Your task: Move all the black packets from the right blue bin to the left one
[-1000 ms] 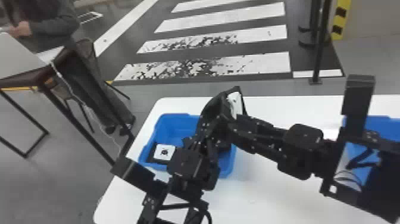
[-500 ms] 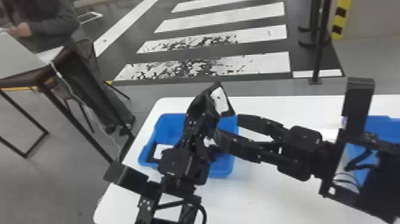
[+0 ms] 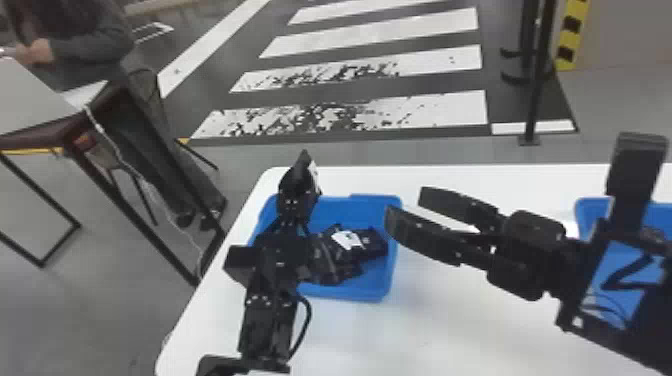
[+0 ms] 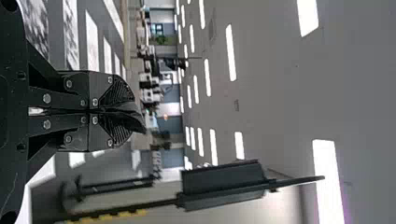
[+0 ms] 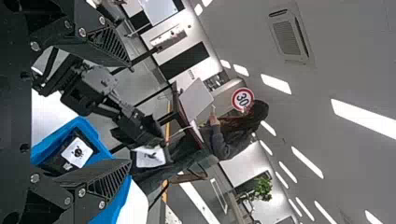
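Above the back left of the left blue bin (image 3: pixel 370 296), my left gripper (image 3: pixel 298 189) is shut on a black packet with a white label (image 3: pixel 314 176). In the left wrist view, the fingers of my left gripper (image 4: pixel 128 112) are together with a thin dark edge between them. The held packet (image 5: pixel 150 157) also appears in the right wrist view. Black packets (image 3: pixel 370 242) lie in the left bin, partly behind the left arm. Right of that bin, my right gripper (image 3: pixel 406 205) has its fingers parted; the right wrist view shows this gripper (image 5: pixel 130 116) wide open.
The right blue bin (image 3: pixel 590 202) is at the right edge, largely behind the right arm. Both bins stand on a white table (image 3: pixel 450 320). Beyond its left edge is another table (image 3: pixel 35 115) with a laptop and a cable.
Both grippers were close together at the packet. The right one has opened and ended up to its right; the left has carried the packet leftward, uncovering packets in the bin.
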Tool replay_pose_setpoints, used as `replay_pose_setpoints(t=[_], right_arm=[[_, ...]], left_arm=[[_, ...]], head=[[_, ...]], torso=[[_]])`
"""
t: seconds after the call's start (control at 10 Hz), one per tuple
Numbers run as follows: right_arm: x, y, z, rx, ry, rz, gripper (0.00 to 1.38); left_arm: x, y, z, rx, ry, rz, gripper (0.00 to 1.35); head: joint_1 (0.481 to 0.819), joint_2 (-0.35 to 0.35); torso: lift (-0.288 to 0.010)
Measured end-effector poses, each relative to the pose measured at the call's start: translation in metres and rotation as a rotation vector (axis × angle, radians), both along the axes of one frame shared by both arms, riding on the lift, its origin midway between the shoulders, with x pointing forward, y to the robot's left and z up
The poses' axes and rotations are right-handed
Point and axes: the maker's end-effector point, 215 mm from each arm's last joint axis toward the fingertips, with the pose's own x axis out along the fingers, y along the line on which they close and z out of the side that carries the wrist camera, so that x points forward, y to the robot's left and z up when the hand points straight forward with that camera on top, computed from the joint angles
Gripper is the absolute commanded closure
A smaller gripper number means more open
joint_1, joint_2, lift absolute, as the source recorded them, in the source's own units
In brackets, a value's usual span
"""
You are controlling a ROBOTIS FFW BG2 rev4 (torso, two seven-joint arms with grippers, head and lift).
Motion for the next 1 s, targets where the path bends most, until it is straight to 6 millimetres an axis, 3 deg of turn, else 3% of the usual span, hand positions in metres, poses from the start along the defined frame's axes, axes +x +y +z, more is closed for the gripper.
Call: replay_pose_setpoints(t=[0.1,0.3,0.4,0.5,0.7,0.8,1.0], right_arm=[[0.003,-0.004,0.003,0.008,-0.008,-0.011,0.33],[0.015,-0.022,0.006,0.024,-0.015,-0.061,0.33],[0.023,-0.037,0.007,0.032,-0.023,-0.102,0.33],[0.032,-0.053,0.007,0.029,-0.033,-0.146,0.33],[0.048,-0.094,0.008,-0.009,-0.088,-0.267,0.30],[0.055,-0.123,0.005,-0.032,-0.119,-0.350,0.28],[0.054,-0.192,-0.018,-0.113,-0.162,-0.535,0.24]], left_arm=[[0.012,0.023,-0.019,0.100,0.038,0.068,1.16],[0.013,0.044,-0.054,0.088,0.115,0.124,0.13],[0.010,0.041,-0.061,0.037,0.129,0.103,0.02],[0.006,0.035,-0.054,0.012,0.096,0.082,0.14],[-0.010,0.001,-0.029,-0.096,-0.019,-0.026,0.12],[-0.022,-0.021,-0.012,-0.160,-0.072,-0.082,0.03],[-0.059,-0.054,0.020,-0.182,-0.101,-0.156,0.00]], head=[[0.677,0.350],[0.692,0.350],[0.695,0.350],[0.695,0.350],[0.692,0.325],[0.694,0.272],[0.695,0.173]], torso=[[-0.140],[-0.140],[-0.140],[-0.140],[-0.140],[-0.140],[-0.140]])
